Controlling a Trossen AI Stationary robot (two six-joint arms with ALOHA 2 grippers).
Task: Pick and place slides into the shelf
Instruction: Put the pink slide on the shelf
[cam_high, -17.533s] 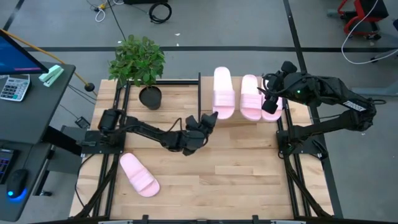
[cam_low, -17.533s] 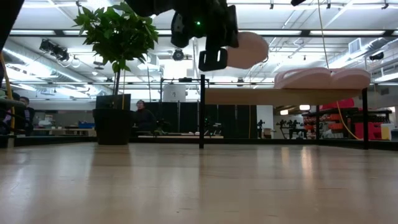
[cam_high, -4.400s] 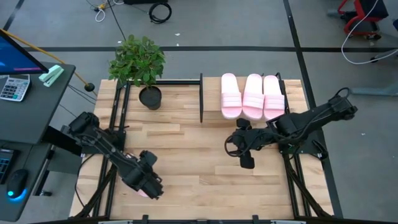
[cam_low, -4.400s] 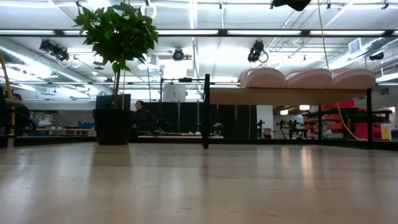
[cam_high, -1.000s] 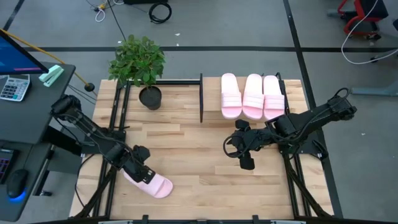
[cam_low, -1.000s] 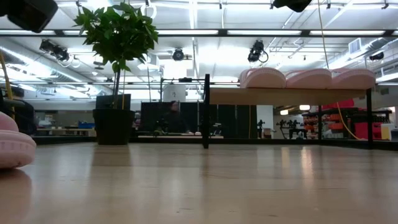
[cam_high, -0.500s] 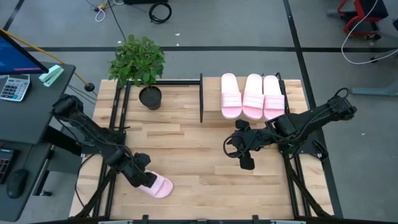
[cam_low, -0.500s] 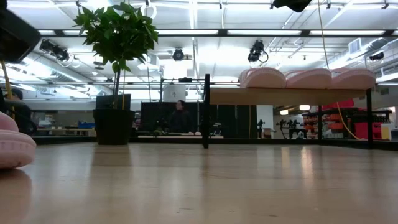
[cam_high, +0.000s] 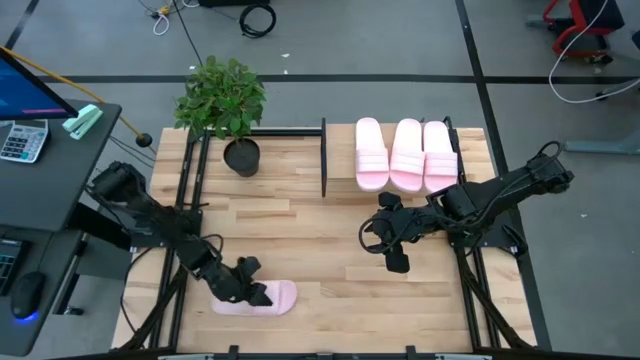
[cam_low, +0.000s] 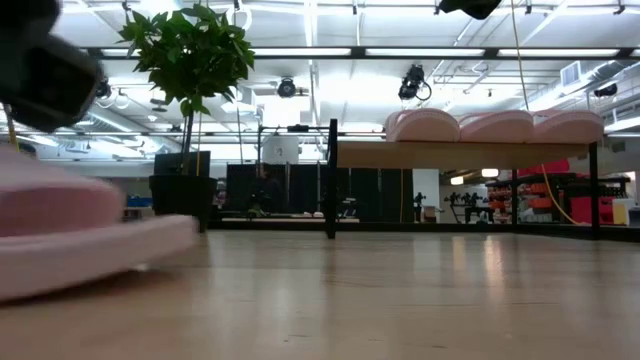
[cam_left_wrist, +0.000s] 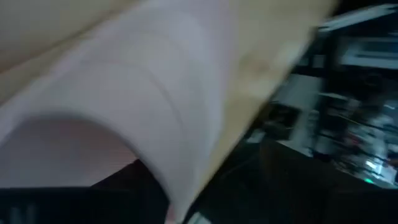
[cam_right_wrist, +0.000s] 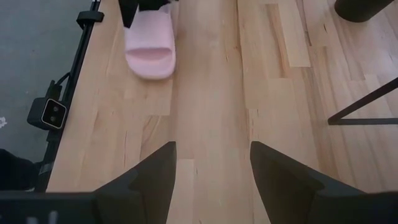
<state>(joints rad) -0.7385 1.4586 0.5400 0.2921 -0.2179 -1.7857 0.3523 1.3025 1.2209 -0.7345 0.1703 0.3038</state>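
One pale pink slide (cam_high: 280, 298) lies near the table's front left, lengthwise along the front edge, its toe toward the right. My left gripper (cam_high: 248, 284) sits over its strap and heel part. The left wrist view is filled by the blurred slide (cam_left_wrist: 124, 93). Three more slides (cam_high: 405, 155) rest sole-down, side by side, on the shelf (cam_high: 338, 165) at the far right. My right gripper (cam_high: 395, 258) hangs open above the middle of the table, well clear of everything. In its wrist view the slide (cam_right_wrist: 149, 53) shows far off.
A potted plant (cam_high: 222, 100) stands at the far left corner, beside the shelf's black frame (cam_high: 322, 155). A desk with a calculator (cam_high: 20, 140) is off the table's left side. Bare wood (cam_high: 320, 240) lies between the slide and the shelf.
My left gripper has come down and moved toward the left and the near edge, tipping as it went. The slide under it has swung from slanting across the corner to lying along the front edge, its toe end now farther right.
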